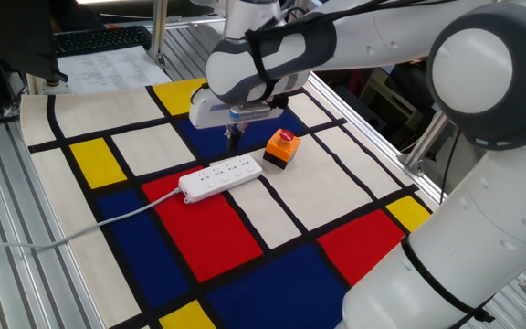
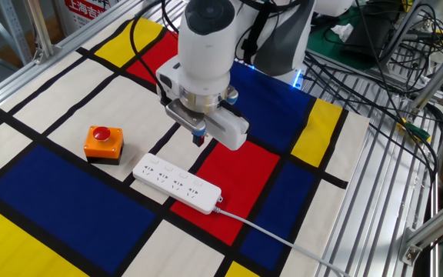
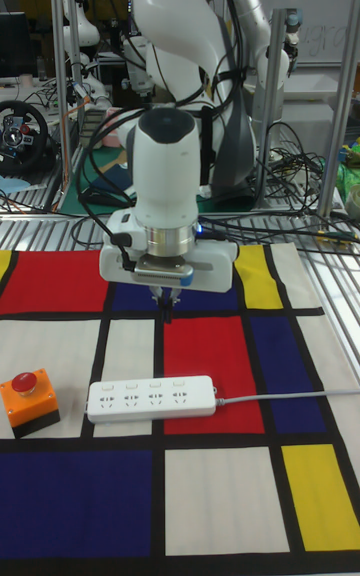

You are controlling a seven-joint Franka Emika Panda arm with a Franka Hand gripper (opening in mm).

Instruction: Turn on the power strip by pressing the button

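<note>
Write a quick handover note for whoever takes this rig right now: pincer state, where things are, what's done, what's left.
Pincer: hangs in the air above the power strip, touching nothing. Its fingers are shut.
Power strip: lies flat across the red and white patches, its grey cord running off the mat edge.
Button: at the strip's corded end, hard to make out.
Orange box with red mushroom button: off the strip's far end; not the target.
Done: nothing pressed.
Left: shift over the corded end, descend, press.

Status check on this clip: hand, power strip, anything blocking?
Hand above the power strip, fingers shut. Strip lies flat, button not yet touched. Orange box sits apart from the strip, not in the way.
</note>
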